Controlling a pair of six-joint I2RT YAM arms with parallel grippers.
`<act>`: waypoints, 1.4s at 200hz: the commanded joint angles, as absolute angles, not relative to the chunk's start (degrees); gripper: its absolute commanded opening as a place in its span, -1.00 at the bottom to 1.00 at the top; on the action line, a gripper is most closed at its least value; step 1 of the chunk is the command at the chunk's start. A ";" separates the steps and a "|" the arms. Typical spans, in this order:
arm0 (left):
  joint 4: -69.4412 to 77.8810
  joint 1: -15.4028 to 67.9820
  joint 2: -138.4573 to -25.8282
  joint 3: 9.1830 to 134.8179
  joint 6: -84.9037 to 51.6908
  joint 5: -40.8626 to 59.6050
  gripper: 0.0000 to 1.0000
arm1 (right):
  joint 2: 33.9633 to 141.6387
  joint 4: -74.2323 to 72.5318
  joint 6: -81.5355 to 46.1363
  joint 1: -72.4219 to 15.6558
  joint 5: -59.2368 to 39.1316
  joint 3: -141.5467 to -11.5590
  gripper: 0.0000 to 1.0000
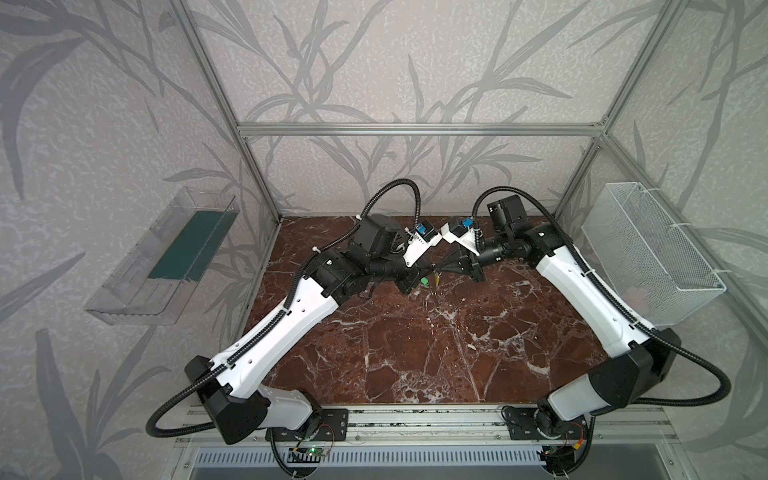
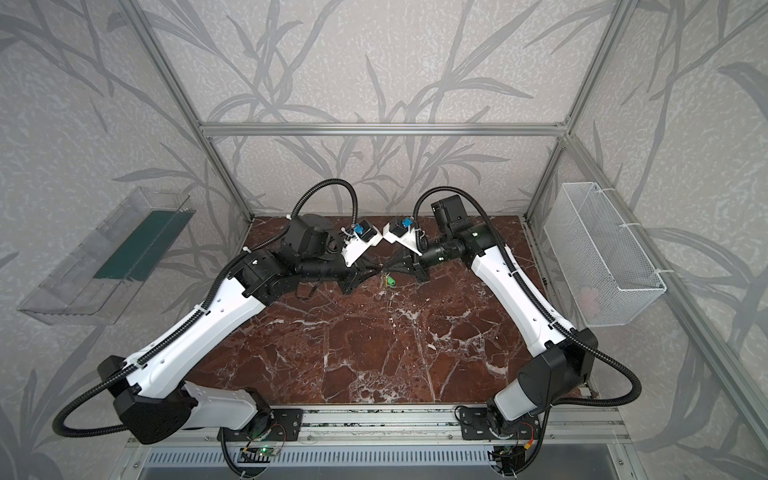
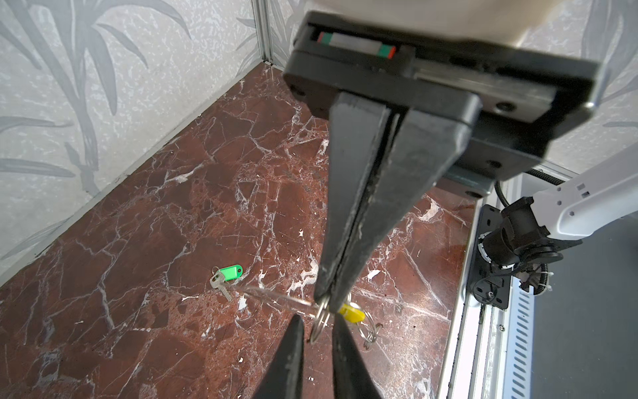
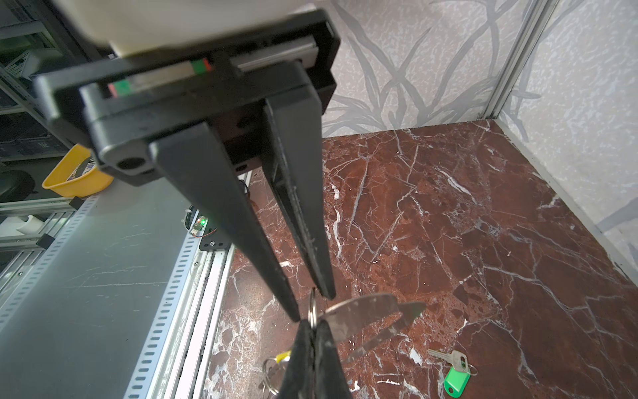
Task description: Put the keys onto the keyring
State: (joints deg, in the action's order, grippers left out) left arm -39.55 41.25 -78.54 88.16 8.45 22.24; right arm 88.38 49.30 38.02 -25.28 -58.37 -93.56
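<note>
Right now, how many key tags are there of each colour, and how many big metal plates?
green key tag: 1
yellow key tag: 1
grey metal keyring plate: 1
Total: 3

A robot lab cell: an aluminium frame (image 1: 415,129) with leaf-print panels (image 1: 374,62) encloses a marble-look tabletop (image 1: 415,353). Left arm (image 1: 266,345) and right arm (image 1: 582,291) are bolted to a rail (image 1: 415,422); racks (image 4: 20,131) stand outside.
</note>
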 commanded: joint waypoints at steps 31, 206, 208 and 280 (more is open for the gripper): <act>-41.15 41.35 -79.58 90.66 9.76 23.11 -0.69 | 86.48 48.15 37.79 -25.44 -62.11 -93.32 -1.00; -38.30 41.23 -76.93 89.14 9.49 24.61 -0.60 | 87.10 48.78 38.03 -25.81 -62.49 -93.19 -1.00; -38.29 41.22 -76.82 89.13 9.49 24.61 -0.59 | 87.10 48.78 38.05 -25.83 -62.49 -93.22 -1.00; -38.33 40.96 -76.60 88.52 9.12 24.97 -0.54 | 86.92 48.71 37.97 -25.90 -62.49 -93.28 -1.00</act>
State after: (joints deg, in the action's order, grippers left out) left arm -38.65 41.15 -77.52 88.77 8.40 23.94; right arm 88.33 48.71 38.02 -25.63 -60.55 -93.45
